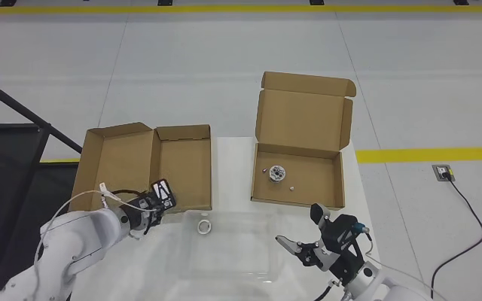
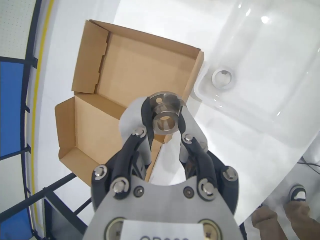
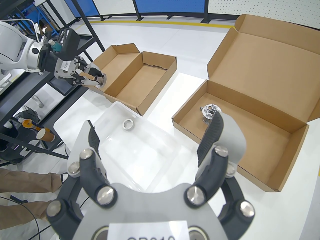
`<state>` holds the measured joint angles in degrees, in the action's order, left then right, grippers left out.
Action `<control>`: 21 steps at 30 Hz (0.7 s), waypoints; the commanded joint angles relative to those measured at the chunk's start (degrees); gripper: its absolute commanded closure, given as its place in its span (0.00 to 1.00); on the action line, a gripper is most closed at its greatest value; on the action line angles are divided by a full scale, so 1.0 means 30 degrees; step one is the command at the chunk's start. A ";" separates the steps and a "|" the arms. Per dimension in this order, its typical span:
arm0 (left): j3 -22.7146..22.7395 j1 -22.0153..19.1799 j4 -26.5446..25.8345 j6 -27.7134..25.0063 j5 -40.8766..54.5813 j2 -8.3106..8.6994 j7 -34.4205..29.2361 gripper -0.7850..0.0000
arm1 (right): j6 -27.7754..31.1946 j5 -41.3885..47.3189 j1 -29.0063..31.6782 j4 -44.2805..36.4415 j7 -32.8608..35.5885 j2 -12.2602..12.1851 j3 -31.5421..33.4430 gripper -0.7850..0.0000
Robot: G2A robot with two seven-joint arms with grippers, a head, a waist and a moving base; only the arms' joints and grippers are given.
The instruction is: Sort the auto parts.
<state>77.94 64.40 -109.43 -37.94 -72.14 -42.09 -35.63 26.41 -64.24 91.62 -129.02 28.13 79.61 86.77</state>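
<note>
My left gripper (image 2: 163,113) is shut on a flanged metal bushing (image 2: 163,124), held well above the middle of the front edge of the left cardboard box (image 2: 140,68). In the top view that gripper (image 1: 156,202) sits at the front edge of this box (image 1: 135,162). A metal ring (image 1: 204,226) lies in the far left corner of the clear plastic tray (image 1: 226,256). My right gripper (image 3: 153,126) hangs open just to the right of the tray with nothing in it. A round metal hub (image 3: 210,111) and two small bits lie in the right cardboard box (image 3: 260,136).
Both boxes stand on the white table (image 1: 233,162) with their lids folded back, the right one's lid (image 1: 305,109) upright. A black metal rack (image 1: 22,143) stands beside the table's left side. Bare tabletop separates the two boxes.
</note>
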 commanded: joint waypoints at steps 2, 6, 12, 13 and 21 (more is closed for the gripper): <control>-0.0029 -0.0019 -0.0005 -0.0014 0.0021 -0.0002 -0.0229 1.00 | 0.0000 0.0000 0.0001 0.0000 -0.0001 0.0000 0.0000 0.00; -0.0029 -0.0019 -0.0005 -0.0014 0.0021 -0.0002 -0.0229 1.00 | 0.0000 0.0000 0.0001 0.0000 -0.0001 0.0000 0.0000 0.00; -0.0207 0.0130 0.0212 0.0797 -0.0760 -0.0066 0.0068 1.00 | 0.0000 0.0000 0.0001 0.0000 -0.0001 0.0000 0.0000 0.00; -0.0303 0.0097 0.0330 0.0853 -0.0695 -0.0097 0.0267 1.00 | 0.0000 0.0000 0.0001 0.0000 -0.0001 0.0000 0.0000 0.00; -0.1273 -0.2551 0.3922 0.0175 -0.0615 -0.0469 0.2412 1.00 | 0.0000 0.0000 0.0001 0.0000 -0.0001 0.0000 0.0000 0.00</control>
<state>74.95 58.22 -100.08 -36.74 -74.21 -43.30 -29.18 26.41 -64.24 91.62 -129.02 28.13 79.61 86.77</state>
